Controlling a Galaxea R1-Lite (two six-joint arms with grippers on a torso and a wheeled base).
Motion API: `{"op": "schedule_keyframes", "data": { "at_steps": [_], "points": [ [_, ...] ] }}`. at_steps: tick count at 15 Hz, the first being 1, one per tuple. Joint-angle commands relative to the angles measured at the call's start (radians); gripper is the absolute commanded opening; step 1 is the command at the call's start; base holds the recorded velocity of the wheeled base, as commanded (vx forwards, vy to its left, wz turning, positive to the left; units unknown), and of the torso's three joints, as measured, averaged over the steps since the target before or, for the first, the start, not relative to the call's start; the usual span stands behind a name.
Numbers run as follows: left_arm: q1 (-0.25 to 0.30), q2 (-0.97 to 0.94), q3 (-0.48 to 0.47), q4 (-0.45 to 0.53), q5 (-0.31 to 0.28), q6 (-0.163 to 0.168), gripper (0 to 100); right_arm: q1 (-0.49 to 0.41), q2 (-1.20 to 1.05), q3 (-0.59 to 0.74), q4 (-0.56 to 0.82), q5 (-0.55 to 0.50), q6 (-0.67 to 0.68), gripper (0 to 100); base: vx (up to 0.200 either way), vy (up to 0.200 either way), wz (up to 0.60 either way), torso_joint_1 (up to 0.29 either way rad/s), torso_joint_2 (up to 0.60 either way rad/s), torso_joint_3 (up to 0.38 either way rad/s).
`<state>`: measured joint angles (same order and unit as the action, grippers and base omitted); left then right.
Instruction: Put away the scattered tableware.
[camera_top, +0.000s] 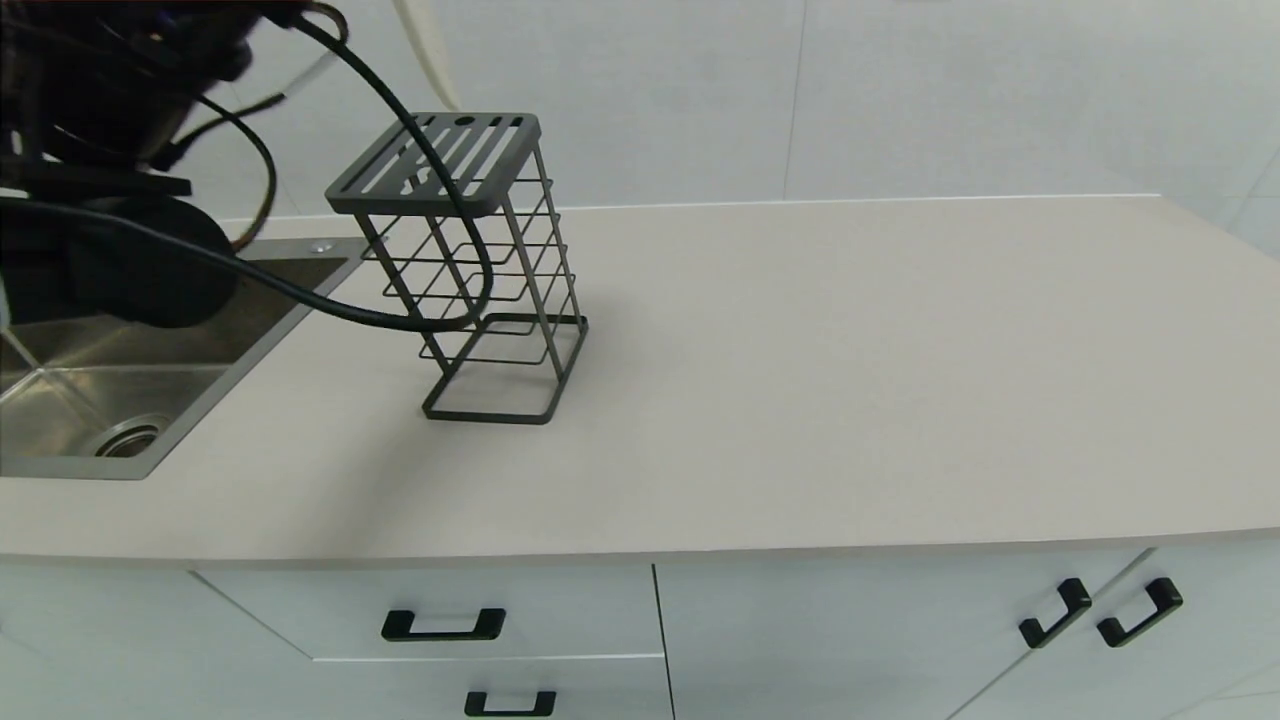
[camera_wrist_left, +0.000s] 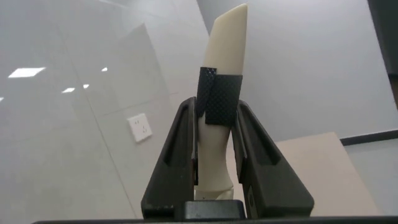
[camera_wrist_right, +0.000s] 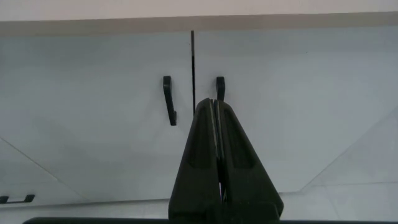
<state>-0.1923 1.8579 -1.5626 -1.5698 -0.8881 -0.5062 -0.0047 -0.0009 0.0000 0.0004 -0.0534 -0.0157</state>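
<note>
Left wrist view: the left hand is clamped on a cream plastic utensil handle, seemingly mid-carry. Next it needs aligning over the black slotted wire rack. The right hand is pressed together, empty.

A pale beige tabletop runs along a wall of large, glossy light-grey tiles. At its left end a stainless steel sink is sunk into it, with a round drain in the bottom. Below the front edge are white drawers and cabinet doors, each with a black bar handle. A white wall socket sits on the tiling, which mirrors ceiling lights.
</note>
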Motion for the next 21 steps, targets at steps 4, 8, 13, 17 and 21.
{"op": "schedule_keyframes", "data": {
  "at_steps": [4,8,13,17,21],
  "points": [
    [-0.042,-0.149,-0.025,-0.001,0.001,-0.072,0,0.0,0.001,0.0,0.001,0.006,0.0,0,0.0,0.0,0.0,0.0,0.0,0.0],
    [-0.042,-0.146,0.076,-0.001,0.014,-0.051,0,0.0,0.001,0.0,0.001,0.007,0.007,0,0.0,0.0,0.0,0.128,-0.32,-0.193],
    [-0.032,-0.126,0.262,-0.001,0.015,-0.028,0,0.0,0.001,0.0,0.001,0.007,0.008,0,0.0,0.0,0.0,0.188,-0.44,-0.249],
    [-0.032,-0.045,0.289,-0.001,0.014,-0.006,0,-0.001,0.001,0.0,0.001,0.007,0.008,0,0.0,0.0,0.0,0.028,-0.06,-0.033],
    [-0.038,0.029,0.207,-0.001,0.009,0.031,0,-0.001,0.001,0.0,0.001,0.007,0.008,0,0.0,0.0,0.0,0.0,0.0,0.0]
  ]
}}
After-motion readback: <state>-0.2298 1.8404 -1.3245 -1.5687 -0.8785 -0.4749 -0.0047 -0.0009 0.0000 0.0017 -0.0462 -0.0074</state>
